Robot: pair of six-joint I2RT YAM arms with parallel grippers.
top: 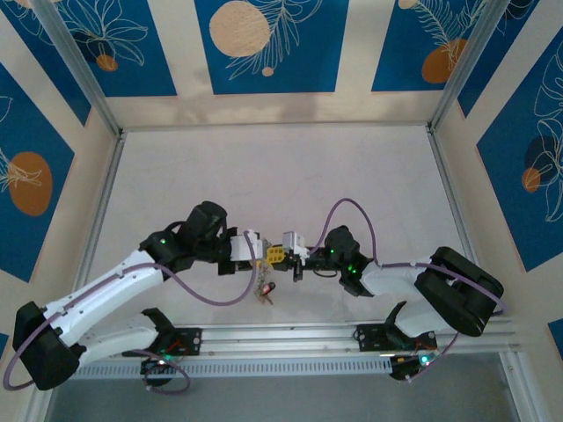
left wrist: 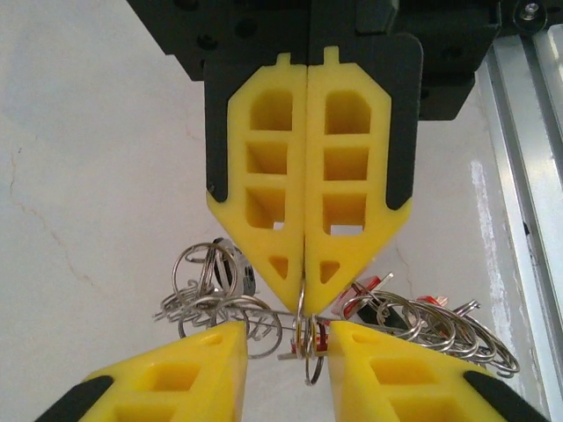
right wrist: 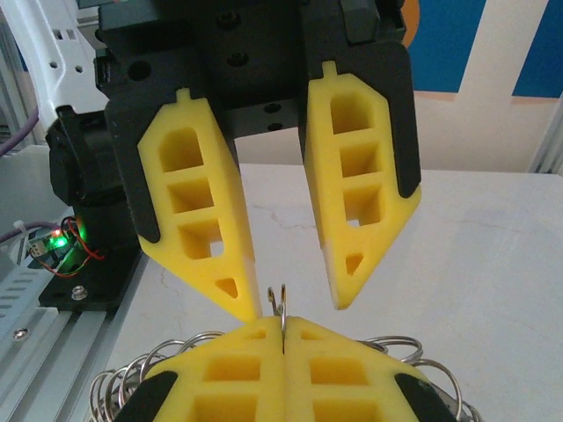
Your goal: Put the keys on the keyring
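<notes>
Both grippers meet tip to tip above the table's near middle. My right gripper (top: 292,253) (right wrist: 283,327) is shut on the keyring (right wrist: 282,299), a thin metal ring seen edge-on that pokes up between its yellow fingers. In the left wrist view the right gripper (left wrist: 304,294) pinches the keyring (left wrist: 305,352). My left gripper (top: 262,255) (left wrist: 288,338) stands open, one finger on each side of the ring. Beside and below hang bunched small rings (left wrist: 215,303) and the keys: red heads (left wrist: 374,286) and a black one (left wrist: 230,268). From above the keys (top: 264,290) dangle under the grippers.
An aluminium rail (top: 290,338) (left wrist: 528,176) runs along the near edge, just in front of the dangling bunch. Metal posts and patterned walls (top: 264,44) close in the white table (top: 281,176), whose far half lies open beyond the arms.
</notes>
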